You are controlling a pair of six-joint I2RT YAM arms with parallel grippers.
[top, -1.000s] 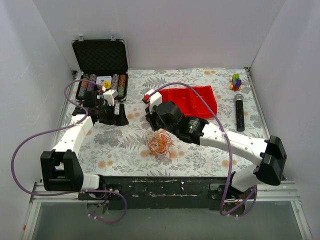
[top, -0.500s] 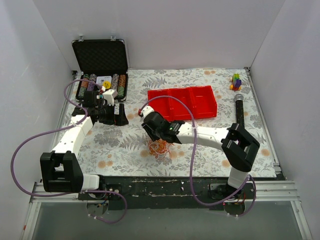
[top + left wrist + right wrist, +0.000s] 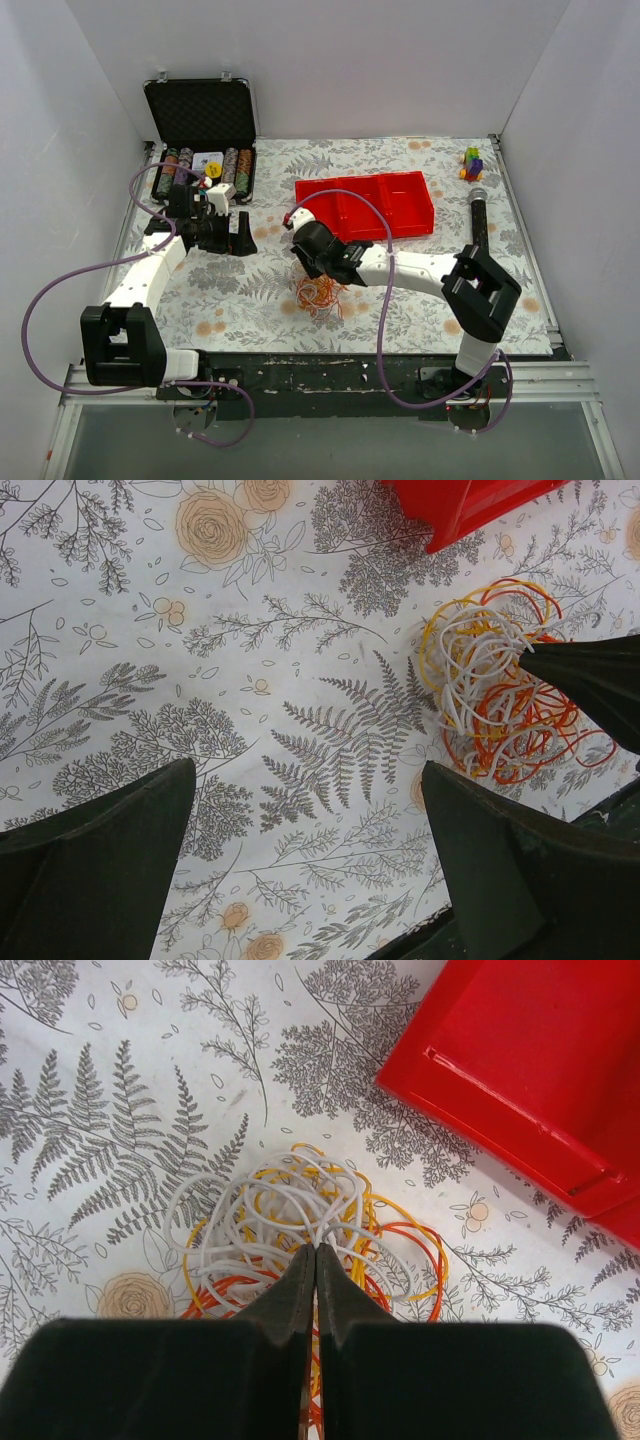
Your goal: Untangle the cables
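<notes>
Top external view: the flower-printed table [image 3: 420, 310] carries a red plastic divided tray [image 3: 405, 200]. Near its corner lies a curly tangle of thin red, orange-yellow and white cables [image 3: 320, 293]. My right claw [image 3: 316, 1250] is clenched on white strands; my left claw [image 3: 308, 770] gapes wide, holding nothing.

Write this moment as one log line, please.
right gripper: shut on tangle of thin red, yellow and white cables | left gripper: open, apart from tangle, over floral tablecloth
</notes>
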